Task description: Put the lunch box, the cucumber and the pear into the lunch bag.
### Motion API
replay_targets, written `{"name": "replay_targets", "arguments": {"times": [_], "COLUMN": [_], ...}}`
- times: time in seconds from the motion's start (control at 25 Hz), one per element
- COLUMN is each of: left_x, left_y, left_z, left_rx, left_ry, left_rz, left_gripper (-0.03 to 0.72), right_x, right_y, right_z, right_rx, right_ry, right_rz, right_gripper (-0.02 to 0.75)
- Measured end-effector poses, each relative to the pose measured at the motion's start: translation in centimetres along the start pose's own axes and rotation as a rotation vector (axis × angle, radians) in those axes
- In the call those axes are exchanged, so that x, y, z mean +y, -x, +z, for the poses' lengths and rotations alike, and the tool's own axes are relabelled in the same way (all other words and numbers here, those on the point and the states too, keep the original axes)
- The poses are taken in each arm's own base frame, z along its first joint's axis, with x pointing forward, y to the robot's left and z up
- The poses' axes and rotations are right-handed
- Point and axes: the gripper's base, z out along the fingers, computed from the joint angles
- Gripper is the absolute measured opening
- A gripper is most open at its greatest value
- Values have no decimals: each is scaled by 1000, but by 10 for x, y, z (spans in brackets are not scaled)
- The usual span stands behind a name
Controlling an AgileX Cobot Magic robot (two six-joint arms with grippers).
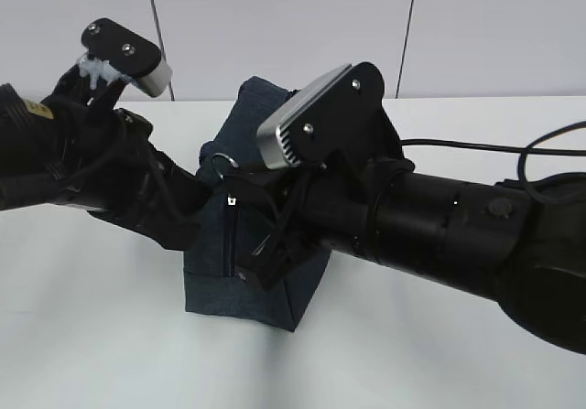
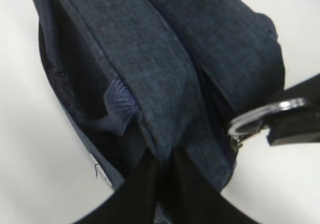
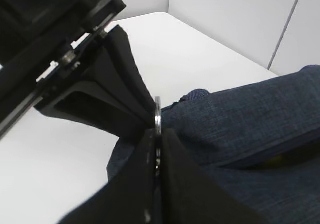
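Right gripper point(image 3: 156, 149) clamped on zip ring point(image 3: 158, 115), left gripper point(image 2: 167, 156) pinching bag point(image 1: 265, 153) fabric; zipping stage, box, cucumber, pear not visible, presumably inside.

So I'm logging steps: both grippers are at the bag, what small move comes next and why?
Probably the right gripper draws the silver ring zip pull along the zipper: its jaws pinch the ring, while the left gripper pinches the lunch bag fabric, steadying it.
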Motion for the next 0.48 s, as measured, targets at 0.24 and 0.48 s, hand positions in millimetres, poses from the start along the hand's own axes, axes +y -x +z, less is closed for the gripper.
{"name": "replay_targets", "arguments": {"times": [0.24,0.48], "left_x": [0,-1], "left_y": [0,-1], "left_z": [0,0], "left_rx": [-1,10], "left_ry": [0,-7], "left_rz": [-1,0], "left_gripper": [3,3], "right_x": [-3,-10], "right_y": [10,11], "right_z": [1,1], "right_rx": [48,58], "right_ry": [-2,-24], "right_rz": [-25,14], "right_gripper": [0,0]}}
